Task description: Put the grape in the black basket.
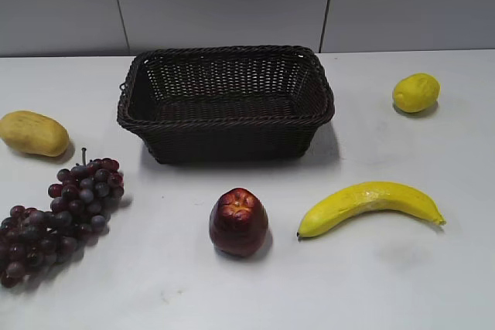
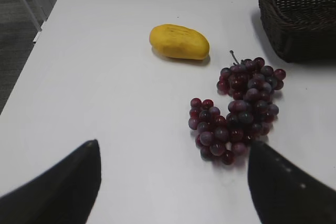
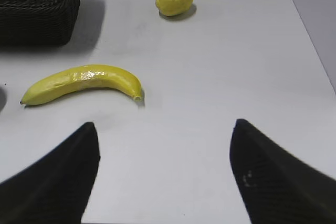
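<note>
The grape point(image 1: 62, 214), a long bunch of dark red-purple grapes with a thin stem, lies on the white table at the front left; it also shows in the left wrist view point(image 2: 239, 108). The black basket point(image 1: 226, 138), woven and empty, stands at the back middle; its corner shows in the left wrist view point(image 2: 294, 19) and in the right wrist view point(image 3: 37, 19). My left gripper point(image 2: 173, 153) is open and empty, above the table just short of the bunch, its right finger near the lowest grapes. My right gripper point(image 3: 165, 135) is open and empty over bare table. Neither gripper shows in the exterior view.
A dark red apple point(image 1: 239, 222) sits in front of the basket. A banana point(image 1: 371, 205) lies at the front right, also in the right wrist view point(image 3: 81, 85). A yellow lemon point(image 1: 415, 92) is at the back right. A yellow mango point(image 1: 32, 133) lies at the left.
</note>
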You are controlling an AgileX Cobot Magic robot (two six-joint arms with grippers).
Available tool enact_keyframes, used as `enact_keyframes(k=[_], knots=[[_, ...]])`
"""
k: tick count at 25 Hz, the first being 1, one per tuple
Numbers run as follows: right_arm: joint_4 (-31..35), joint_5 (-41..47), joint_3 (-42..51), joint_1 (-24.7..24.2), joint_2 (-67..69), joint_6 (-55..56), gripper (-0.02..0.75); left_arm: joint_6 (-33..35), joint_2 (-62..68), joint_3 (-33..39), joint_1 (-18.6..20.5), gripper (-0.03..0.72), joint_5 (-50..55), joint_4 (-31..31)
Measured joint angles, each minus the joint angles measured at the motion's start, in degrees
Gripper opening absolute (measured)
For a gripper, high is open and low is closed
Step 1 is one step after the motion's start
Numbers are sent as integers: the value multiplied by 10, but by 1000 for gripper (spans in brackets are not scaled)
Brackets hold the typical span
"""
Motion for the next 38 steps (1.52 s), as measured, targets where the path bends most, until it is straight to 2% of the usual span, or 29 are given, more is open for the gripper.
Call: enact_keyframes(k=[20,24,31,38], knots=[[0,0,0,0,0,0,589,0,25,-5,1,640,-14,-6],[0,0,0,0,0,0,589,0,110,-22,1,637,-50,-20],[0,0,0,0,0,0,589,0,330,-74,1,633,-102,-50],[0,0,0,0,0,0,589,68,540,-163,-17,630,-109,-158]])
